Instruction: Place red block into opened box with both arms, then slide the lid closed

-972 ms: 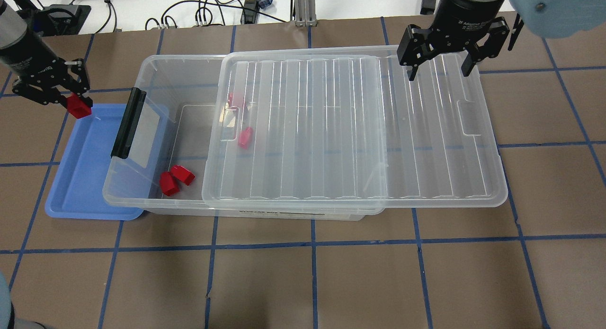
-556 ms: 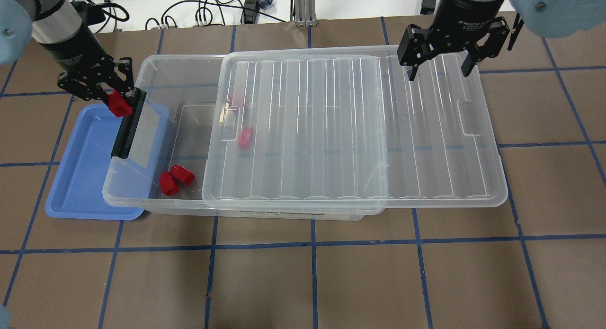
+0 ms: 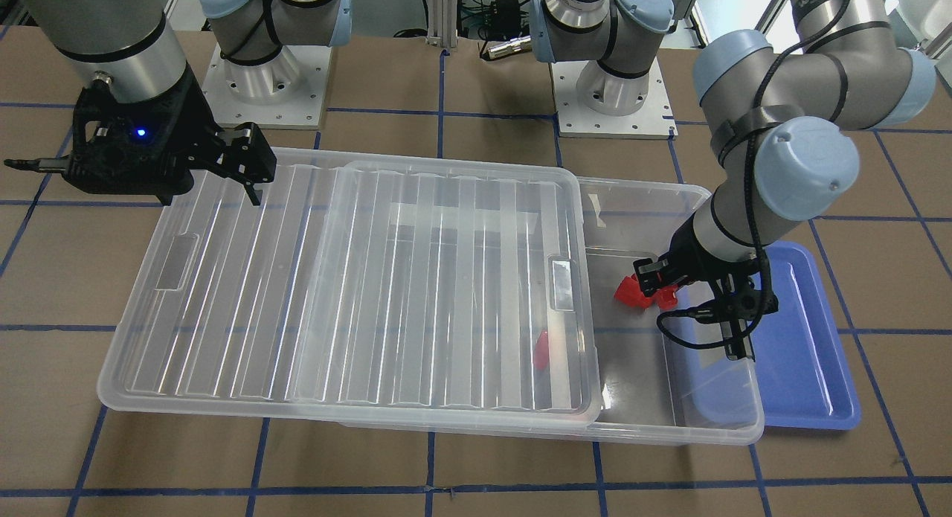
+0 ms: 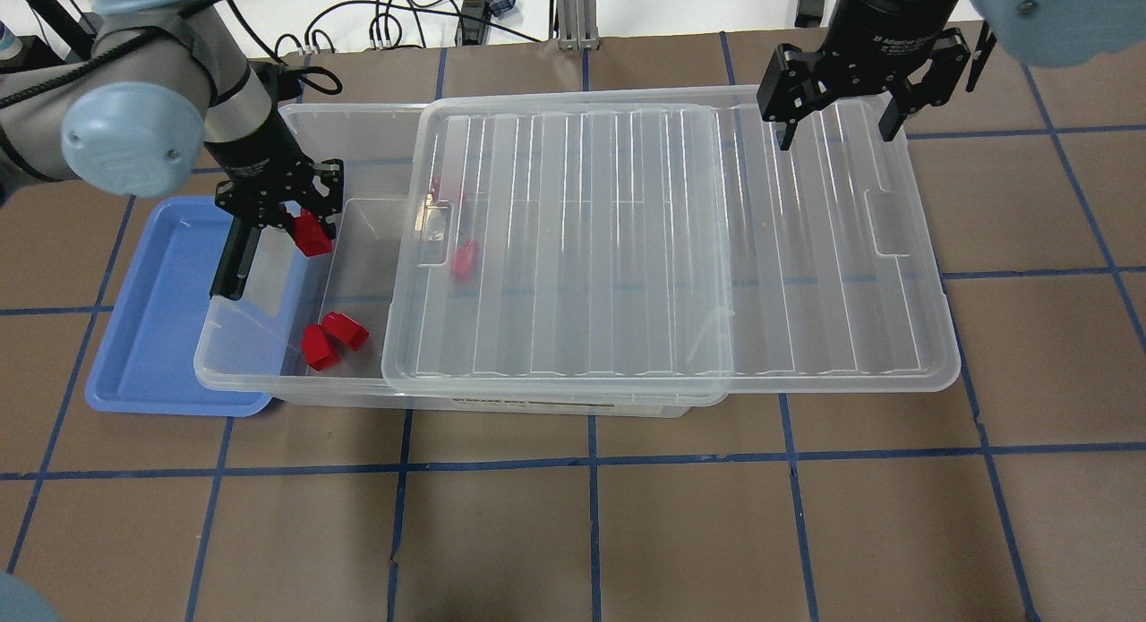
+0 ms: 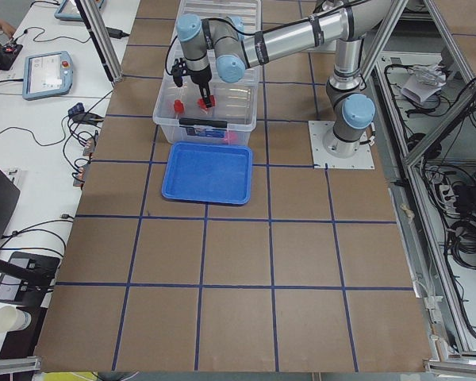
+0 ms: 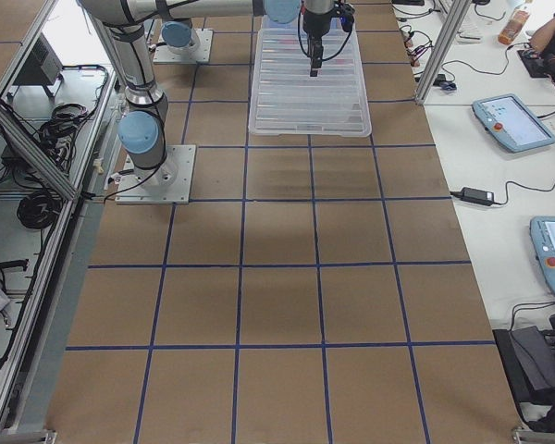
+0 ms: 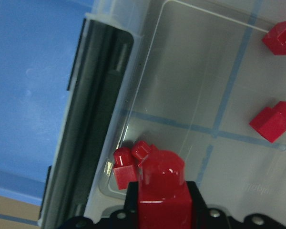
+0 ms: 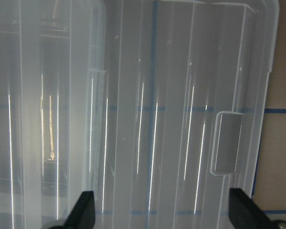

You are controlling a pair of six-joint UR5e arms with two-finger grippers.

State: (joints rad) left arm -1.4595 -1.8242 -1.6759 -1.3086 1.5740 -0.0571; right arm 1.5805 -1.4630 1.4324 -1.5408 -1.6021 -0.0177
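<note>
My left gripper (image 4: 303,226) is shut on the red block (image 4: 313,234) and holds it over the uncovered end of the box (image 4: 269,382), just inside the black latch bar (image 4: 240,246). In the left wrist view the red block (image 7: 162,191) sits between the fingers above the box floor. From the front, the held red block (image 3: 638,292) hangs inside the box rim (image 3: 744,431). The lid (image 4: 671,246) rests on the box, shifted right and overhanging. My right gripper (image 4: 833,125) stands open above the lid's far right corner, with the lid (image 8: 148,119) below the open fingers.
Several more red blocks lie in the box: a pair (image 4: 333,338) near the front wall, and others (image 4: 463,259) under the lid's edge. A blue tray (image 4: 152,336) lies partly under the box's latch end. Cables run along the table's far edge.
My left arm has carried the red block rightward from above the blue tray, across the latch bar, to over the box's open end. The right gripper has hardly moved.
</note>
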